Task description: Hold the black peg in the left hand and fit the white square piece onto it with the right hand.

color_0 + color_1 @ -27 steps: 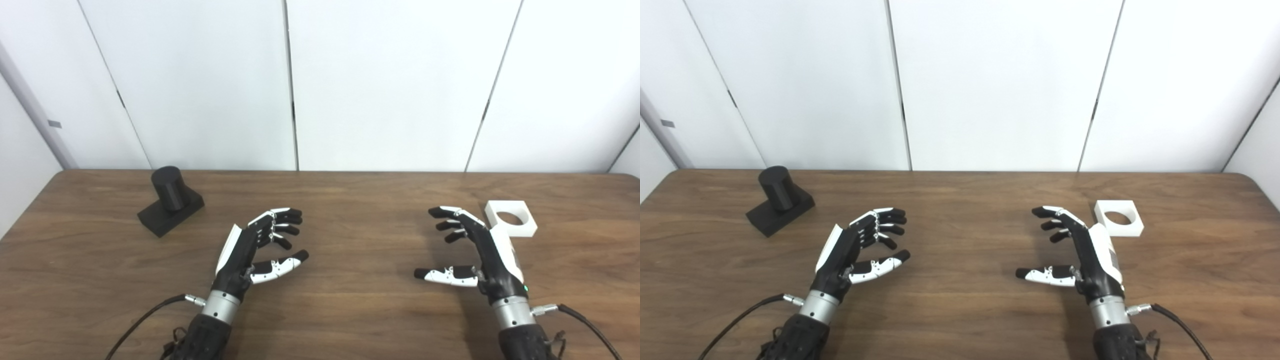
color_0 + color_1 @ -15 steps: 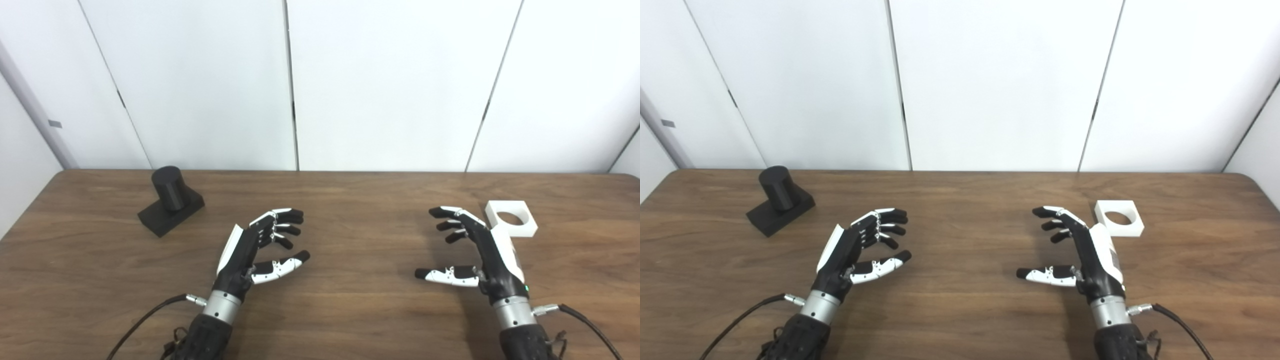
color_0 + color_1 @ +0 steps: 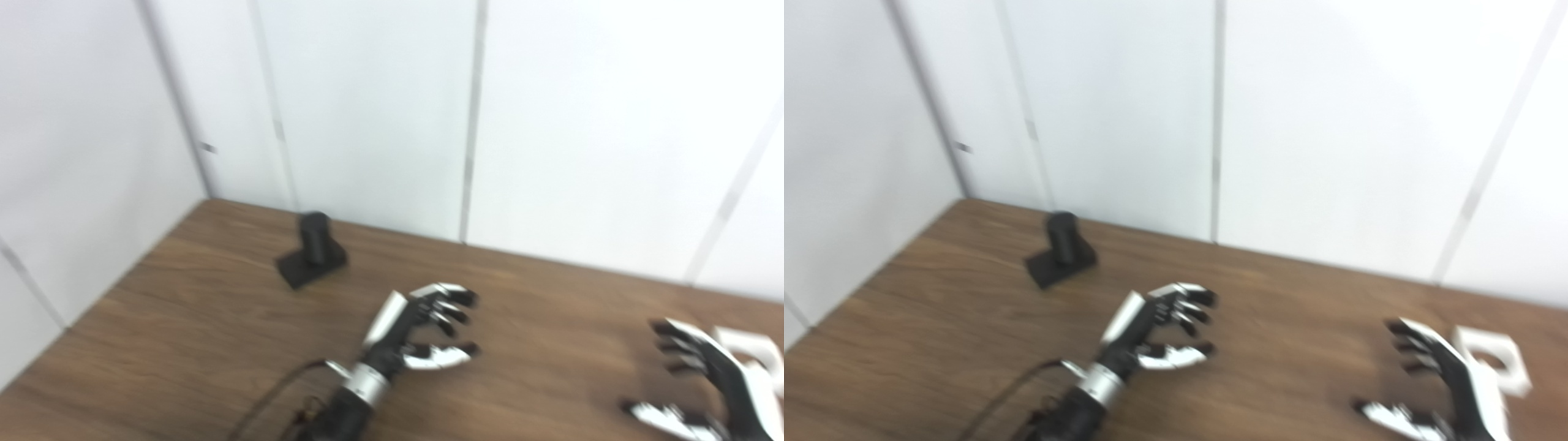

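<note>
Clearly the upright black cylindrical peg on its flat black base (image 3: 1061, 250) is standing at about ten o'clock from the left hand (image 3: 1151, 327), well apart on the brown wooden worktop (image 3: 968, 318). Both hands are hovering spread and empty; the right hand (image 3: 1445, 392) is sitting just beside the white square piece with a round hole (image 3: 1494, 361), at its eight o'clock.

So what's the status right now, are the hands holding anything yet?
Left hand open, holding nothing. Right hand open, beside the white square piece. Black peg untouched on the table, far left. Nothing between hands and parts.
</note>
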You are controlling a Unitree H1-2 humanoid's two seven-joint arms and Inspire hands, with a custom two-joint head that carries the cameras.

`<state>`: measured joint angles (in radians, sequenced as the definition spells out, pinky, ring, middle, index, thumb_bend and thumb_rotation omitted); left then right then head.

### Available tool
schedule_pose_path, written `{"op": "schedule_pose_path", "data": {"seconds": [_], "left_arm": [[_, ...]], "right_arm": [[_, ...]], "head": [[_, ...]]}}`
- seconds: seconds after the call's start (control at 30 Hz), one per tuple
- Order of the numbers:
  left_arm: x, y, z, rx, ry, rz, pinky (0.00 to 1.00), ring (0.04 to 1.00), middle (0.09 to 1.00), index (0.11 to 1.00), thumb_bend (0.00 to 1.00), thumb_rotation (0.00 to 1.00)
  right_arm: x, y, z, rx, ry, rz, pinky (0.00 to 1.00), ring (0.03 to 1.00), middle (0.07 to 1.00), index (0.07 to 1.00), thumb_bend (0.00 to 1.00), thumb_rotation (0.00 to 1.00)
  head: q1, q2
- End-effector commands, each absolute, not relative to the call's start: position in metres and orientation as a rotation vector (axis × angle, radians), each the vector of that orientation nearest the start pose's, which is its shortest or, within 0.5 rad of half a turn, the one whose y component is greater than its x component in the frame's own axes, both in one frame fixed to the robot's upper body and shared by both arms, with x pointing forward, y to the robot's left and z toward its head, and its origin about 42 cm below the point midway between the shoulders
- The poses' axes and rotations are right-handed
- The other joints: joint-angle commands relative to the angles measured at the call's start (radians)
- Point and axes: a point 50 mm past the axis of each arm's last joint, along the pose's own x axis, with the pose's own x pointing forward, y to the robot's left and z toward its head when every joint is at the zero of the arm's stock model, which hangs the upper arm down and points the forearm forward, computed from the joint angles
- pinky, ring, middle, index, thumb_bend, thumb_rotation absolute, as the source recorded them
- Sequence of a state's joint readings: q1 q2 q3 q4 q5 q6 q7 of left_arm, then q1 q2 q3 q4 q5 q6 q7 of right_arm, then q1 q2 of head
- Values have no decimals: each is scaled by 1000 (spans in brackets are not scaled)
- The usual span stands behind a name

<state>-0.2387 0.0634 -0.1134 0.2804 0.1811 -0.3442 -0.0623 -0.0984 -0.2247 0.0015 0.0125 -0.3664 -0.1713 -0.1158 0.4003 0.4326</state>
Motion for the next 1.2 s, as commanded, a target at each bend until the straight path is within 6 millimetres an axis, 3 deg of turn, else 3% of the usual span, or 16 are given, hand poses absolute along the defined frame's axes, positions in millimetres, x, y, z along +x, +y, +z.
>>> {"op": "schedule_pose_path", "data": {"seconds": [0.0, 0.53, 0.7, 0.9, 1.17], "left_arm": [[355, 167, 111, 264, -327, -271, 544, 663, 742, 718, 659, 7], [358, 168, 113, 297, -354, -255, 528, 659, 744, 714, 675, 55], [361, 175, 129, 308, -368, -239, 519, 638, 725, 701, 741, 74], [369, 202, 156, 414, -398, -251, 568, 695, 730, 662, 795, 85], [377, 232, 189, 530, -422, -209, 505, 649, 668, 634, 815, 54]], "right_arm": [[319, -277, 161, -591, -365, -85, 554, 682, 740, 719, 611, 0], [318, -274, 164, -587, -387, -75, 513, 652, 717, 705, 578, 0], [318, -274, 166, -587, -381, -79, 505, 651, 718, 703, 577, 0], [318, -275, 167, -591, -375, -79, 485, 640, 710, 698, 573, 0], [318, -276, 169, -588, -376, -75, 487, 640, 709, 697, 569, 0]], "head": [[8, -5], [8, -4], [9, 1], [14, 5], [27, 5]]}}
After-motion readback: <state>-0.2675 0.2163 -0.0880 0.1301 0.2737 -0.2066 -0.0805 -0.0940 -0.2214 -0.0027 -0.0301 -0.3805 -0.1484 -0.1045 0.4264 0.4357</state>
